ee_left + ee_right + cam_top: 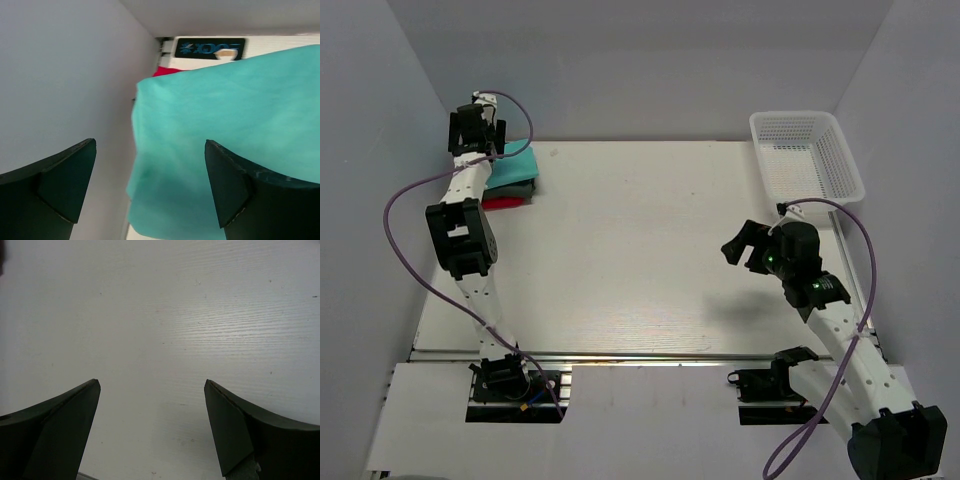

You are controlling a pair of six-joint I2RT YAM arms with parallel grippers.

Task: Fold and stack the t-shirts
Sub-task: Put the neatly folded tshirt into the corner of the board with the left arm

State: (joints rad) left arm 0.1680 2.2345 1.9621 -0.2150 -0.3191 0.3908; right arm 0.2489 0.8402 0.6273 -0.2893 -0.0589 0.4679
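The t-shirts lie stacked at the table's far left corner: a teal one point(522, 160) on top, a dark grey-green one point(523, 186) under it, and a red one point(502, 203) peeking out at the bottom. My left gripper point(477, 130) hovers over the stack's left edge, next to the wall. Seen from the left wrist, the left gripper point(150, 145) is open, with the teal t-shirt point(225, 110) below it and nothing held; a sliver of the red t-shirt point(165, 71) shows beyond. My right gripper point(744, 243) point(150, 385) is open over bare table at the right.
A white mesh basket point(840, 160) stands at the table's far right corner. Grey walls close in on the left point(65, 75), back and right sides. A black label point(210, 48) sits at the table's edge beyond the stack.
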